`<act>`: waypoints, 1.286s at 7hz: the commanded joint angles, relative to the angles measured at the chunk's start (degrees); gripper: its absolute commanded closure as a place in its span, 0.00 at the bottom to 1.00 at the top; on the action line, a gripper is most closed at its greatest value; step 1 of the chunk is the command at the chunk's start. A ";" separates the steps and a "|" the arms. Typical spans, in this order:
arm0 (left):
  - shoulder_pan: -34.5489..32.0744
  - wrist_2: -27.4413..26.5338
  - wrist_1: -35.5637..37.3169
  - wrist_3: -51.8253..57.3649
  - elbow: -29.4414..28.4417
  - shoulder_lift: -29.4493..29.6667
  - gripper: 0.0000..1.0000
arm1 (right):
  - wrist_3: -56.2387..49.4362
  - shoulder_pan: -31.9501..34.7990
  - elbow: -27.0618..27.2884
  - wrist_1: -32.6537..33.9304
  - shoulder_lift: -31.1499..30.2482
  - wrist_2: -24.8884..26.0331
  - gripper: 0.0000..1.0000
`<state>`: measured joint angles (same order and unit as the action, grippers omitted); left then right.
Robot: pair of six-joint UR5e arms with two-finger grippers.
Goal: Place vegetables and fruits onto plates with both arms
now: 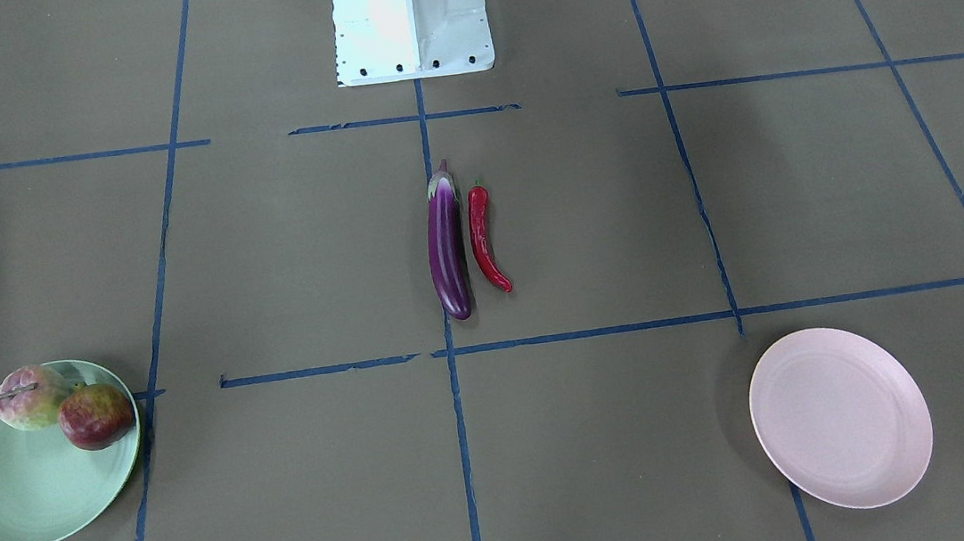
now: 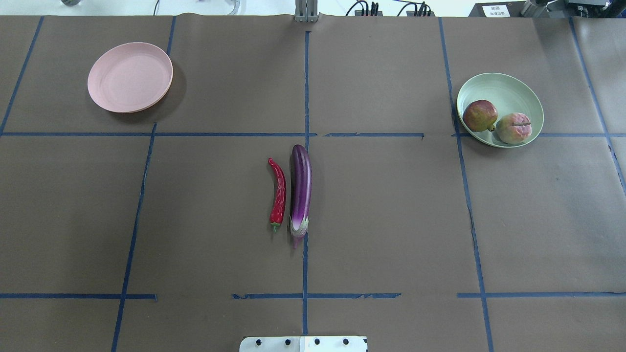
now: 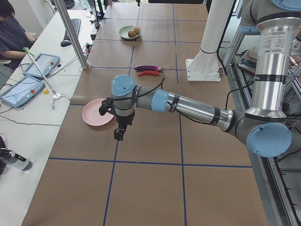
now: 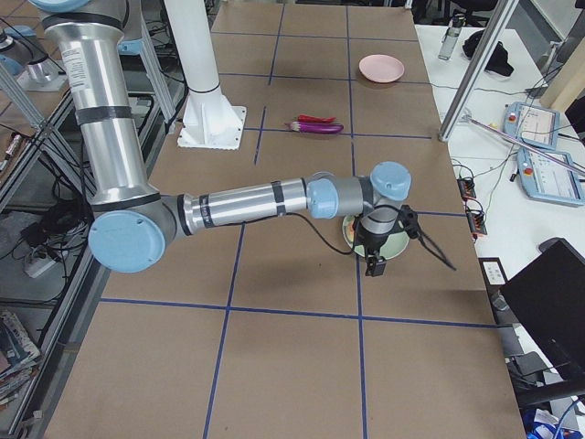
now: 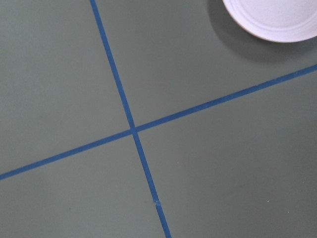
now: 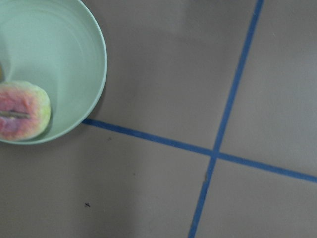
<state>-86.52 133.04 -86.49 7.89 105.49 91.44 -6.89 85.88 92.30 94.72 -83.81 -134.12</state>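
The purple eggplant [image 2: 300, 188] and the red chili pepper [image 2: 278, 193] lie side by side at the table's middle. The pink-and-green fruit [image 2: 513, 128] and the dark red-yellow fruit [image 2: 480, 115] sit on the mint green plate [image 2: 513, 90] at the far right. The pink plate [image 2: 129, 77] stands empty at the far left. My left gripper [image 3: 119, 134] hangs above the table beside the pink plate [image 3: 96, 115]. My right gripper [image 4: 374, 267] hangs above the table to the right of the green plate. Both show only in side views, so I cannot tell whether they are open or shut.
The white base block [image 1: 411, 18] stands at the robot's side of the table. Blue tape lines [image 2: 305, 88] cross the brown table cover. An operator [image 3: 11, 37] sits at a side bench with tablets. A metal post [image 4: 471, 69] stands by the table's edge.
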 commanded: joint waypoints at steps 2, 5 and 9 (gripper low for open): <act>11.93 6.71 -4.73 -15.94 1.65 4.35 0.00 | 4.21 5.96 5.87 -0.24 -9.00 -4.75 0.00; 35.38 0.18 -5.01 -49.07 2.36 17.75 0.00 | 5.31 5.96 6.14 -0.24 -8.92 -4.92 0.00; 59.68 -27.34 -5.18 -83.07 -19.08 47.25 0.00 | 5.31 5.88 6.22 -0.33 -8.83 -4.92 0.00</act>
<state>-32.26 112.93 -91.17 -67.76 95.81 128.95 -1.59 91.83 98.49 94.42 -92.64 -139.04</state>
